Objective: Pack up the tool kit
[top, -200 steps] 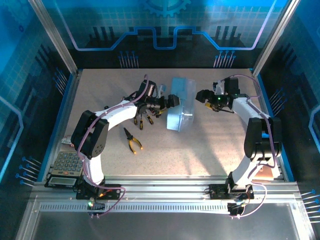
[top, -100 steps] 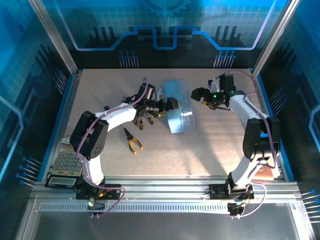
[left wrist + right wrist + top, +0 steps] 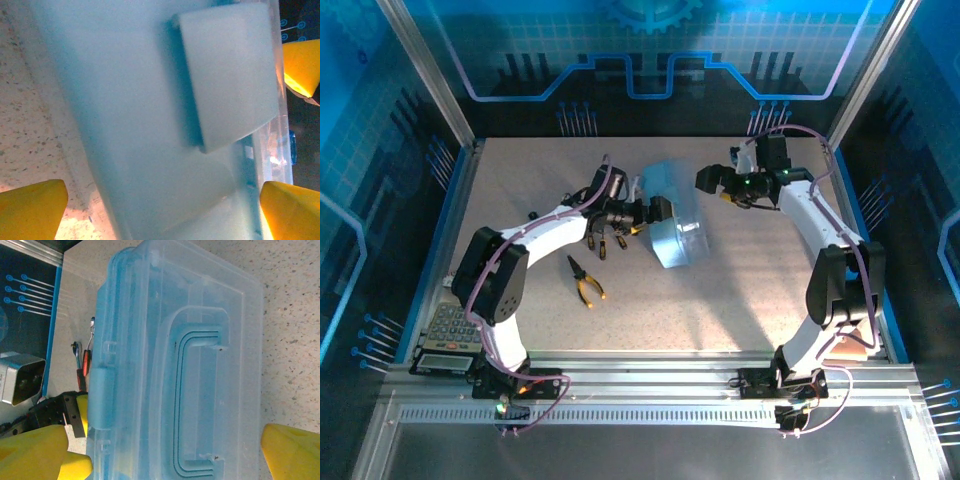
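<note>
Packing time at the bench. From the left, the yellow-handled pliers (image 3: pixel 585 283) lie loose on the speckled table (image 3: pixel 740 300). The small screwdrivers (image 3: pixel 605 240) sit just beyond them, and both are outside the tool kit box (image 3: pixel 672 218).

My left gripper (image 3: pixel 655 212) stands at the box's left flank. Its fingers (image 3: pixel 30 210) are spread as wide as they go, with the pale-blue wall between them. I cannot tell whether the pads touch plastic.

The box sits mid-table, its long axis running from the far side toward me and slanting slightly right. Whether it lies flat or tipped I cannot tell. Its clear lid, with the moulded handle (image 3: pixel 200 400), faces my right wrist camera. The latch (image 3: pixel 97 395) is on the edge nearest the screwdrivers.

My right gripper (image 3: pixel 712 180) hovers by the box's far right corner, fingers (image 3: pixel 292 452) wide apart, holding nothing.

As I judge it, the step in hand is getting the lid up. One gripper should brace the box so it cannot skid. The other should meet the latch edge squarely and lift slowly, without dragging the box into the tools.
</note>
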`<state>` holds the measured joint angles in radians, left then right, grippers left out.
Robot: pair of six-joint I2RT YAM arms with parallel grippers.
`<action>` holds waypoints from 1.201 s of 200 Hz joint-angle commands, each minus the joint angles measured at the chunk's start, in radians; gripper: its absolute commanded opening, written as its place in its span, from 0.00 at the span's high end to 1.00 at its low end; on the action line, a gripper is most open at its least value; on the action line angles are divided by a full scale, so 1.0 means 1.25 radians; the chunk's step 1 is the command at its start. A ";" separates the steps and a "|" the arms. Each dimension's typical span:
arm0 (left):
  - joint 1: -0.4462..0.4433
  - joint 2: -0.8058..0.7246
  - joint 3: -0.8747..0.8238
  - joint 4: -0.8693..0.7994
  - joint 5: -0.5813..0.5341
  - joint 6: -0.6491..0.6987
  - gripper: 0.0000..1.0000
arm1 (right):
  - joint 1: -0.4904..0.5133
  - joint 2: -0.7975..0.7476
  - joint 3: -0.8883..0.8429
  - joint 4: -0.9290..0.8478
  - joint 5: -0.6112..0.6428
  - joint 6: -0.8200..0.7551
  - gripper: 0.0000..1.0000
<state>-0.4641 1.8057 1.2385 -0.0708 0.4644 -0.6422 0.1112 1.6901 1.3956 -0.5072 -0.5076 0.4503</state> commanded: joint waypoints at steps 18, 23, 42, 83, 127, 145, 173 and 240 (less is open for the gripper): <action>0.013 -0.064 0.046 -0.140 -0.029 0.102 0.01 | 0.039 0.048 0.104 -0.075 -0.006 -0.038 0.00; 0.016 -0.069 0.053 -0.151 -0.030 0.108 0.01 | 0.042 0.054 0.113 -0.081 -0.001 -0.040 0.00; 0.030 -0.088 0.067 -0.177 -0.027 0.108 0.01 | 0.057 0.075 0.146 -0.098 0.025 -0.045 0.00; 0.045 -0.075 0.167 -0.226 0.046 0.092 0.01 | 0.080 0.139 0.214 -0.145 0.107 -0.061 0.08; 0.044 -0.006 0.268 -0.284 0.019 0.062 0.01 | 0.084 0.174 0.208 -0.110 0.109 -0.032 0.28; 0.043 0.020 0.279 -0.284 0.019 0.041 0.01 | 0.087 0.176 0.202 -0.096 0.105 -0.025 0.30; 0.039 0.043 0.286 -0.282 0.005 0.017 0.01 | 0.094 0.175 0.192 -0.078 0.098 -0.016 0.31; 0.026 0.086 0.309 -0.241 0.029 -0.025 0.01 | 0.100 0.161 0.136 -0.020 0.089 0.018 0.39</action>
<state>-0.4221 1.8965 1.5845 -0.3893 0.4725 -0.6361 0.2226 1.9072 1.5948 -0.5598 -0.3840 0.4488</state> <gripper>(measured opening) 0.995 0.620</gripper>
